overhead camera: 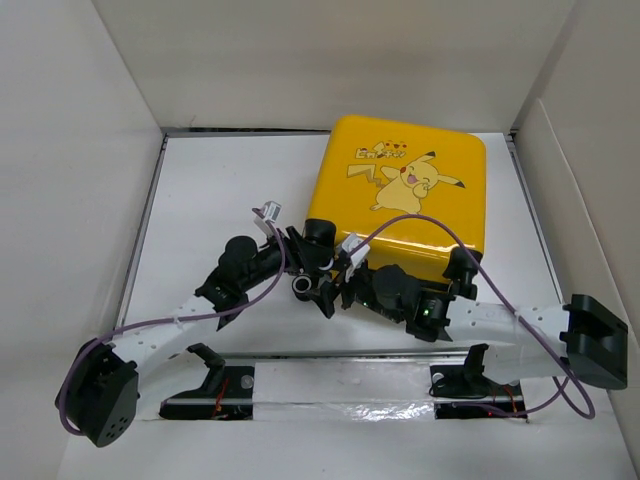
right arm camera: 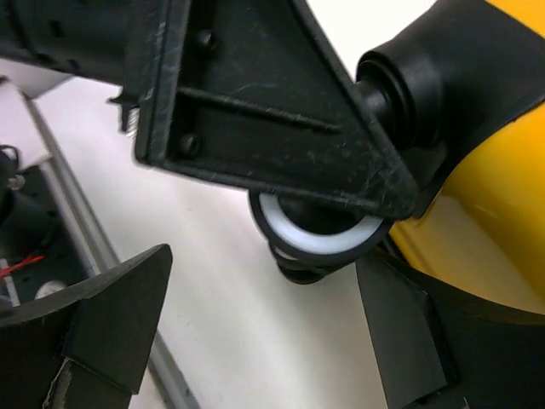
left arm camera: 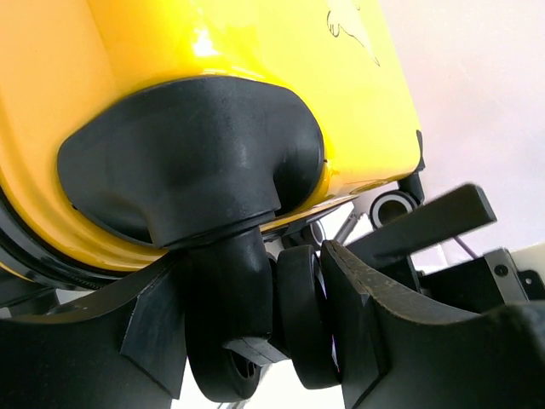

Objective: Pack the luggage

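Note:
The luggage (overhead camera: 400, 190) is a yellow hard-shell suitcase with a Pikachu print. It lies shut and flat at the back right of the table. My left gripper (overhead camera: 312, 262) is at its near left corner. In the left wrist view its fingers (left arm camera: 366, 324) are on both sides of a black caster wheel (left arm camera: 247, 332) under the yellow shell (left arm camera: 213, 43). My right gripper (overhead camera: 338, 288) is open and empty just beside that corner. In the right wrist view the black-and-white wheel (right arm camera: 319, 234) sits beyond its spread fingertips (right arm camera: 111, 315).
White walls close in the table on the left, back and right. A metal rail (overhead camera: 340, 355) runs along the near edge between the arm bases. A purple cable (overhead camera: 470, 255) loops over the right arm and the suitcase's front edge.

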`<state>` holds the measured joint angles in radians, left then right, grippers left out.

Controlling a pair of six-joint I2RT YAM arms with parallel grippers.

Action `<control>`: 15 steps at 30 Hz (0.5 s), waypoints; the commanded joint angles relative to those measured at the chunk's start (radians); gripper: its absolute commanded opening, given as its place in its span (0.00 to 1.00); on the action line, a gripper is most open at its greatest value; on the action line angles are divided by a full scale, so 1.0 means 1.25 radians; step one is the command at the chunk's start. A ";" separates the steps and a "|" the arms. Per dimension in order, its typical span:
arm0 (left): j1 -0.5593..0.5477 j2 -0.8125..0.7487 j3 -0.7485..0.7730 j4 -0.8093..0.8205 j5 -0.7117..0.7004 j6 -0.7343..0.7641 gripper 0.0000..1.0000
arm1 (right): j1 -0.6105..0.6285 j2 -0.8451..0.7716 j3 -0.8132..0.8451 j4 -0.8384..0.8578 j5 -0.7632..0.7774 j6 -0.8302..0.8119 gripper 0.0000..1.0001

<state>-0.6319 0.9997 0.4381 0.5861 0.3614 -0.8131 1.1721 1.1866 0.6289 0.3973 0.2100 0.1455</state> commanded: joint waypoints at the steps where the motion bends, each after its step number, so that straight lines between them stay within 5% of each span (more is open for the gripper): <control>1: -0.017 -0.050 0.000 0.116 0.089 -0.010 0.52 | -0.017 0.023 0.074 0.028 0.038 -0.061 0.94; 8: -0.017 -0.055 -0.008 0.115 0.110 -0.026 0.65 | -0.042 0.090 0.108 0.093 0.066 -0.045 0.94; 15: -0.017 -0.063 -0.017 0.115 0.112 -0.027 0.67 | -0.042 0.121 0.101 0.207 0.099 -0.035 0.81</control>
<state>-0.6273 0.9653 0.4171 0.6083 0.3912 -0.8558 1.1309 1.3308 0.7280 0.4702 0.2687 0.0803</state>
